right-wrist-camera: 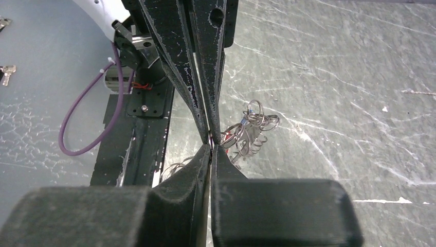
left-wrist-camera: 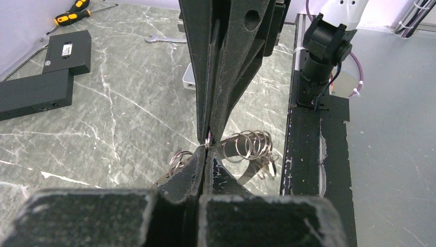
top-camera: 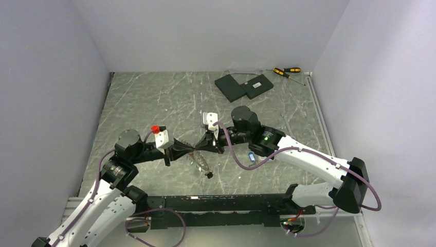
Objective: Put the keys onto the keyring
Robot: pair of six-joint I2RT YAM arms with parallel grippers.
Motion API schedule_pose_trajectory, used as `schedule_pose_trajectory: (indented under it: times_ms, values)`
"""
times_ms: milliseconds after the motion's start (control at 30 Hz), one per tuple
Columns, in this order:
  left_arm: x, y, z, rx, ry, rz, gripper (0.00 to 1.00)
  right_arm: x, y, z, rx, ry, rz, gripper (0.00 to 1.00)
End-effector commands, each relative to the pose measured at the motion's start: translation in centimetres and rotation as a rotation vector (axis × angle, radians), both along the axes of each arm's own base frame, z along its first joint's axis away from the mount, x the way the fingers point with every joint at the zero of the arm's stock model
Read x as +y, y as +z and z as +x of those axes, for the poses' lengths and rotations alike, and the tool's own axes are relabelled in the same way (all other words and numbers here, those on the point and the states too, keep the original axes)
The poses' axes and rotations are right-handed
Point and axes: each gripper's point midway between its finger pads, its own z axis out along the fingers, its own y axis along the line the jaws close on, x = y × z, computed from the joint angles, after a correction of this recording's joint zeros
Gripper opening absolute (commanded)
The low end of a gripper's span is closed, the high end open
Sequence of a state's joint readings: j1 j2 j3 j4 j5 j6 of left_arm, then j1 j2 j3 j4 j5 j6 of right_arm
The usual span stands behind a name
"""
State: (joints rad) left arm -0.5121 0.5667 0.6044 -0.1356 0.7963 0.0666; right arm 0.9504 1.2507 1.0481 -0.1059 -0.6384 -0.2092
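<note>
My two grippers meet tip to tip above the middle of the table. The left gripper (top-camera: 192, 149) (left-wrist-camera: 205, 152) and the right gripper (top-camera: 202, 146) (right-wrist-camera: 212, 146) are both shut on the same stretch of the keyring (left-wrist-camera: 249, 146). Its thin wire loops and small grey keys hang below the tips (top-camera: 203, 163) and also show in the right wrist view (right-wrist-camera: 252, 126). A blue-headed key (top-camera: 251, 157) lies on the table beside the right arm. A small red-headed piece shows at the left wrist; I cannot tell if it is a key or part of my arm.
Two flat black boxes (top-camera: 242, 86) and yellow-and-black screwdrivers (top-camera: 286, 71) lie at the back right. A pale slab (left-wrist-camera: 189, 78) and a wrench (left-wrist-camera: 162, 38) lie beyond the grippers. The black base rail (top-camera: 216, 203) runs along the near edge.
</note>
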Motion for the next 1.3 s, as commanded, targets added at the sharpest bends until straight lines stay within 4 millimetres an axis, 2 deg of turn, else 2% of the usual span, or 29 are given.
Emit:
schedule_pose_trajectory:
  times_ms: [0,233,267,333,400,467,567,700,867,1067,1267]
  values:
    - [-0.1,2.8,0.1,-0.104,-0.01,-0.052,0.0,0.5,2.7,0.1,-0.049,0.02,0.069,0.0]
    - [-0.1,2.7,0.1,-0.094,-0.013,-0.046,0.02,0.3,2.4,0.2,-0.055,0.012,0.051,0.0]
    - [-0.1,2.7,0.2,-0.088,-0.008,-0.045,0.11,0.2,2.4,0.3,-0.061,0.006,0.048,0.0]
    - [-0.1,2.8,0.5,-0.077,0.008,-0.045,0.42,-0.1,2.1,0.5,-0.084,-0.005,0.04,0.0]
    - [0.0,3.0,0.7,-0.071,0.027,-0.052,0.69,-0.3,2.0,0.7,-0.12,-0.013,0.047,0.0]
    - [0.1,3.1,0.9,-0.067,0.046,-0.058,0.82,-0.6,1.8,0.8,-0.154,-0.016,0.05,0.0]
    - [0.4,3.3,1.1,-0.064,0.069,-0.068,0.84,-1.0,1.7,1.2,-0.203,-0.034,0.048,0.0]
    - [0.6,3.5,1.3,-0.07,0.091,-0.064,0.82,-1.4,1.1,2.1,-0.295,-0.077,0.004,0.0]
    - [1.8,4.0,2.5,-0.083,0.195,-0.058,0.8,-1.6,-0.1,3.0,-0.529,-0.168,-0.056,0.0]
    - [3.5,4.4,3.8,-0.091,0.323,-0.045,0.8,-2.2,1.4,3.2,-0.719,-0.269,0.045,0.0]
    - [7.0,4.5,6.7,-0.059,0.595,-0.024,0.81,-2.9,3.0,2.5,-0.96,-0.384,0.135,0.0]
